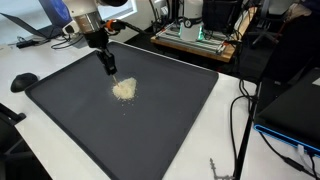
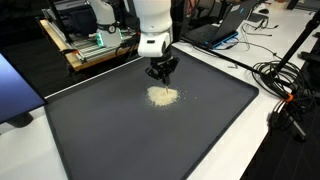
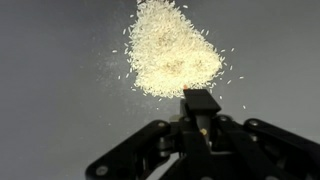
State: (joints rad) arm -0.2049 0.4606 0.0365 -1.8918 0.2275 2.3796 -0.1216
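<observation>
Fingers [image 3: 200, 103] are pinched together around a thin stick, well above the grain pile [image 3: 172, 50], which sits near mid-frame on the dark mat [image 1: 180, 120] in both exterior views, so I'd keep the stick's tip low and go slow or loose grains will scatter.

grain pile [image 1: 124, 89]: cream-white, uniform, a few stray pale specks around it. mat [image 1: 160, 130]: plain matte dark grey, no pattern. bench [image 1: 228, 120]: white. end effector [image 1: 110, 68]: all black. arm [image 2: 152, 18]: glossy white.
</observation>
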